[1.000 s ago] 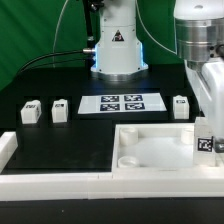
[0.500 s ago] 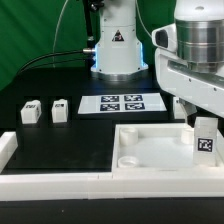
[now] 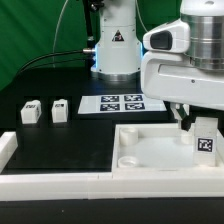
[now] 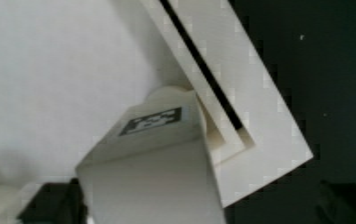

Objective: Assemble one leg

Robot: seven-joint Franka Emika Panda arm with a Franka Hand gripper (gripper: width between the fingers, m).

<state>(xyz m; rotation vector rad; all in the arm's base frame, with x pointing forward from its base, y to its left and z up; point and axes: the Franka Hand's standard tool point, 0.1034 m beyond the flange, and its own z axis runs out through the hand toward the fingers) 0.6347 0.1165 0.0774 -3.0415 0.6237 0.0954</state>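
Reading from the exterior view's left: two spare legs [image 3: 44, 111] stand near each other on the black table [image 3: 60, 135], well apart from the arm; next comes the marker board [image 3: 122, 103], printed with four black-and-white square tags (patterns only, no letters or brand that I can read); then the big white panel [image 3: 150, 152] in its white tray [image 3: 60, 182]. At the exterior view's right the leg [image 3: 205, 140] stands upright on the panel near its right edge, long axis vertical, a square tag facing the camera. The gripper [image 3: 186, 118] hangs just above and slightly left of the leg; its fingers are open, not clasping the leg. The wrist view shows the tagged leg [image 4: 154, 150] close against the panel's edge [image 4: 228, 90]; any coming move, I judge, turns on that vertical axis lining up with a corner socket.
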